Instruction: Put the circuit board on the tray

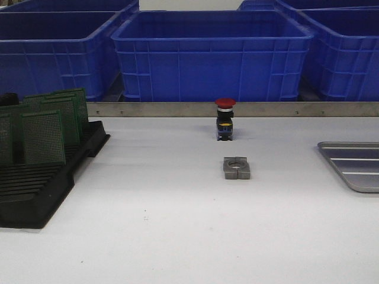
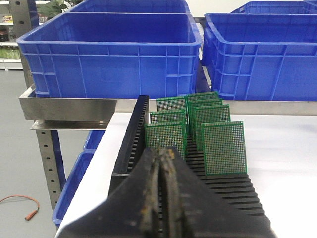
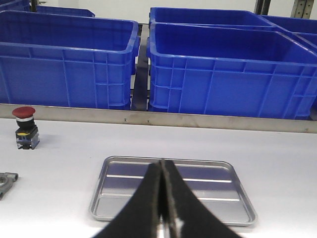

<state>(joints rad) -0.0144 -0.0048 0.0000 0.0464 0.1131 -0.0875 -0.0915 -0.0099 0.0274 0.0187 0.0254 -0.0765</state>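
Note:
Several green circuit boards (image 1: 44, 137) stand upright in a black slotted rack (image 1: 35, 201) at the table's left; the left wrist view shows the same circuit boards (image 2: 224, 148) in that rack (image 2: 130, 144). My left gripper (image 2: 162, 151) is shut and empty, just short of the nearest board. The silver tray (image 1: 355, 168) lies flat and empty at the right edge of the front view. In the right wrist view the tray (image 3: 106, 173) sits right beyond my right gripper (image 3: 162, 162), which is shut on nothing. Neither gripper appears in the front view.
A red-capped push button (image 1: 225, 118) and a grey metal clamp block (image 1: 237, 167) stand mid-table. Big blue crates (image 1: 213, 56) line a steel rail (image 1: 148, 109) along the back. The table's left edge drops off beside the rack (image 2: 94, 163).

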